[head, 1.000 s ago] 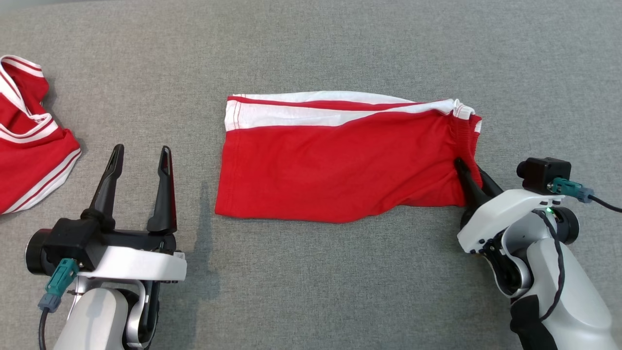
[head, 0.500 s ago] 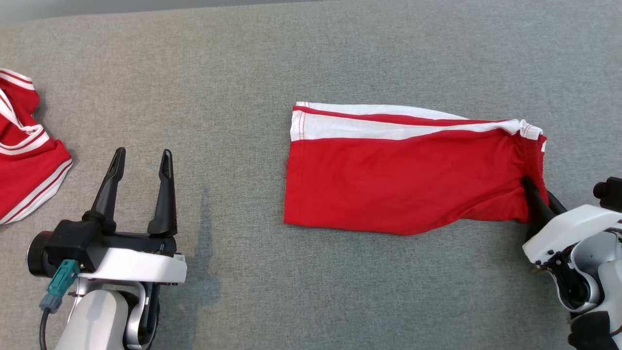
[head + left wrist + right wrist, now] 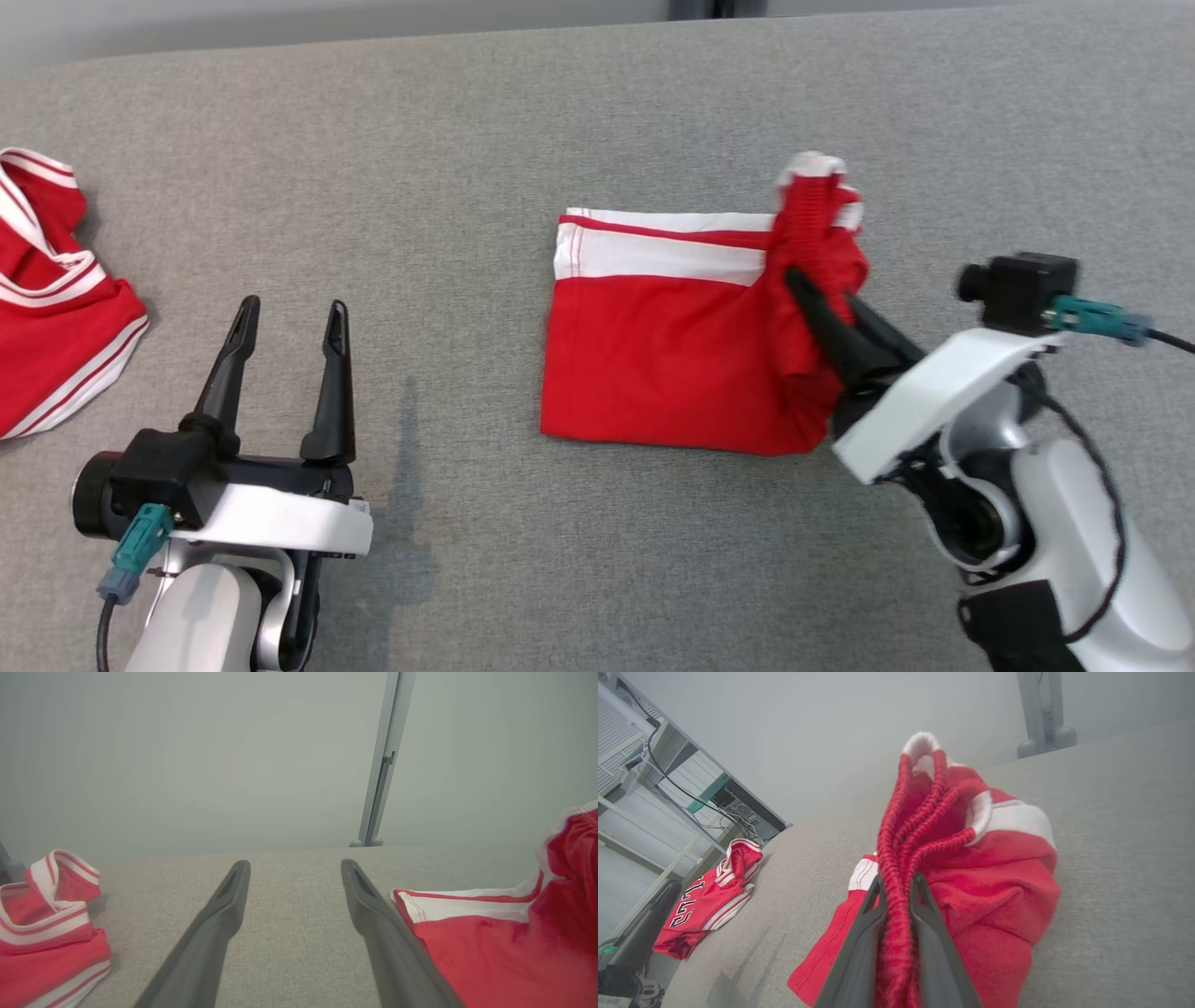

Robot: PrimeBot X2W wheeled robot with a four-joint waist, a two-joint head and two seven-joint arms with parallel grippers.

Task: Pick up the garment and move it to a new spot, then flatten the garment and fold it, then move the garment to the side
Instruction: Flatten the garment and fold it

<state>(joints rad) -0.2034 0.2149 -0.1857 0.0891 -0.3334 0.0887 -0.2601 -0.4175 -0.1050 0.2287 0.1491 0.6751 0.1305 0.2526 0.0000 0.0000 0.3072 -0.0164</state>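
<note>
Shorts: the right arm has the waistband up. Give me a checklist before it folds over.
1. Right pincer shut on the waistband: ok.
2. All waistband layers in the grip: cannot tell.
3. Waistband end of the shorts raised off the grey surface: ok.
4. Leg hem flat on the surface: ok.
5. Left pincer open, empty, apart from the shorts: ok.
6. Jersey far to the left, apart from the shorts: ok.
</note>
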